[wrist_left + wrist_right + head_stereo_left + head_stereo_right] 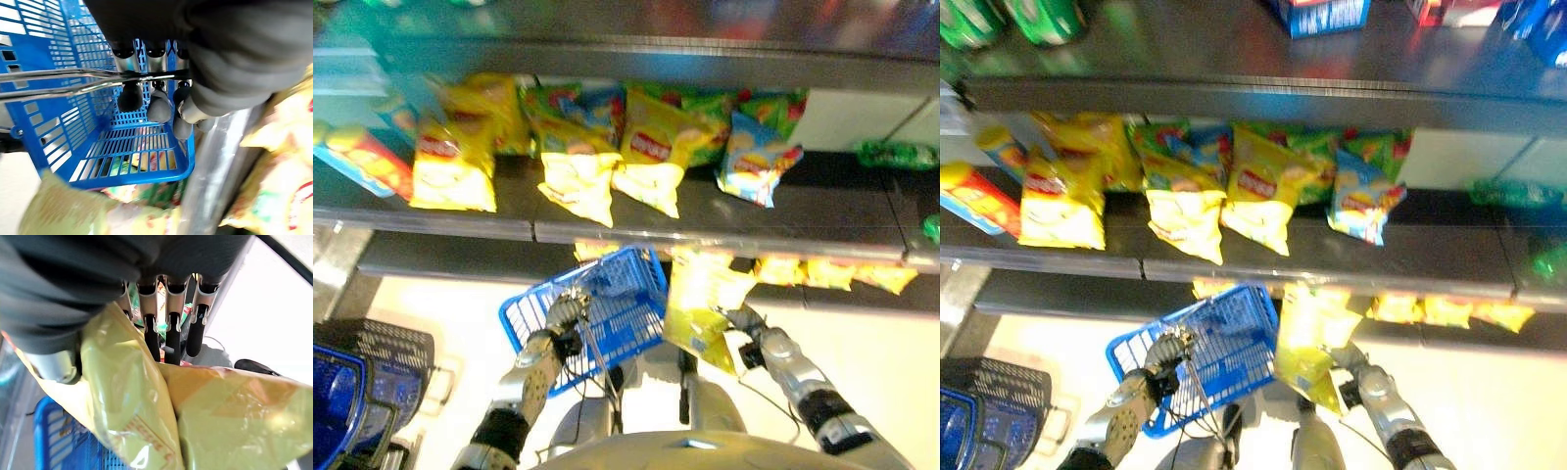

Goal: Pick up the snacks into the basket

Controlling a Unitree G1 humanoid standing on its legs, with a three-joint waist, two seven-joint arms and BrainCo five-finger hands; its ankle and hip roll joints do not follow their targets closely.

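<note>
Shelf [822, 211]: carries further snack bags. Blue basket [631, 313]: rigid; my left hand [563, 313] has fingers curled round its wire handle [58, 81]. Yellow chip bag [700, 304]: hangs beside the basket, pinched by my right hand [744, 321]; probably light, crinkly, slippery, crushable; best held at an edge.

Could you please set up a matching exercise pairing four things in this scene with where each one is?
Things:
1. blue basket
2. yellow snack bag
3. blue-and-white snack bag
4. dark basket

Places:
A. lying on the dark shelf
B. held in the right hand
C. low at the robot's far left
D. hanging by its wire handle from the left hand

Pairs: 1-D, 2-B, 3-A, 4-C
</note>
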